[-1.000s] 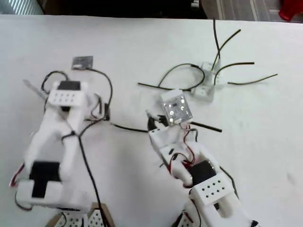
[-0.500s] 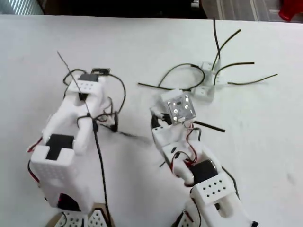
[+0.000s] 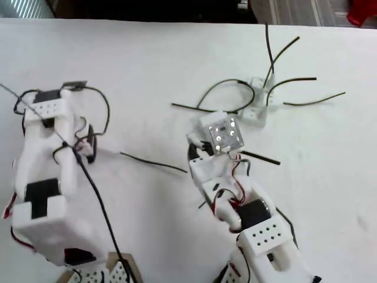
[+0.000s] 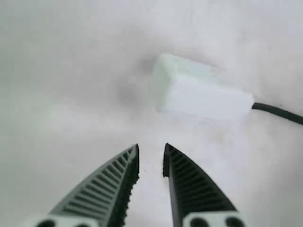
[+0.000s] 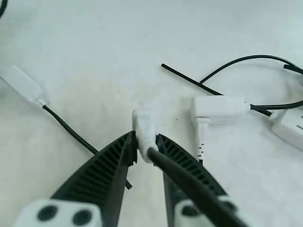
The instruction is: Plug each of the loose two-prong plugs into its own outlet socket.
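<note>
My right gripper is shut on a white two-prong plug, its black cord running back between the fingers. In the high view this gripper is at mid-table, short of the white outlet block. The outlet block lies just beyond a second white plug. My left gripper hovers over the cloth, open by a narrow gap, holding nothing. A third white plug lies just ahead of it. The same plug has its black cord trailing toward the right arm.
Several black cords fan out from the outlet block at the back right. The left arm stands at the table's left side, with its own wiring looped around it. Open white cloth stretches across the back.
The left arm swung right, then back to the far left. The loose cord on the cloth now shows longer and reaches further left. The right arm shifted slightly, then held still.
</note>
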You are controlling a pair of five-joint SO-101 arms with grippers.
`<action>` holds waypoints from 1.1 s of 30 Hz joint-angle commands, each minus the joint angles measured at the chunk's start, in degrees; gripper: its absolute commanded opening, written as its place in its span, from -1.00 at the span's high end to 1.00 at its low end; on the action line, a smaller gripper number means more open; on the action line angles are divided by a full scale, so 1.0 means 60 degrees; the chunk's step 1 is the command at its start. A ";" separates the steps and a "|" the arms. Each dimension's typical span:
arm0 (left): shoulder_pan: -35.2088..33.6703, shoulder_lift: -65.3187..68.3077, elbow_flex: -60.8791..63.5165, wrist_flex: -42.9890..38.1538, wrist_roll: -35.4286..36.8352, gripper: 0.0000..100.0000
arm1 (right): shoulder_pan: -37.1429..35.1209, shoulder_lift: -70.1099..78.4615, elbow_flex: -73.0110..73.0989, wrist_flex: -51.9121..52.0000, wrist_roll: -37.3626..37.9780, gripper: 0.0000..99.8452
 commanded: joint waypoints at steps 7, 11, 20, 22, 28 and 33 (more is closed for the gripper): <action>0.1018 -0.2088 -0.0410 0.0425 0.2593 0.56 | 0.0139 -0.0125 -0.0073 -0.0212 -0.0059 0.97; 0.1487 -0.1590 -0.0410 -0.0088 0.4850 0.49 | 0.0139 -0.0125 -0.0073 -0.0212 -0.0059 0.97; 0.1531 0.0813 -0.0425 -0.0396 0.5744 0.49 | 0.0139 -0.0125 -0.0073 -0.0212 -0.0044 0.97; 0.1531 0.1414 -0.0615 -0.0542 0.5744 0.49 | 0.0139 -0.0125 -0.0073 -0.0212 -0.0029 0.97; 0.1502 0.2674 -0.1934 -0.0103 0.5700 0.50 | 0.0139 -0.0125 -0.0073 -0.0212 -0.0029 0.97; 0.1502 0.3201 -0.3048 0.0322 0.5685 0.74 | 0.0139 -0.0125 -0.0073 -0.0212 -0.0029 0.97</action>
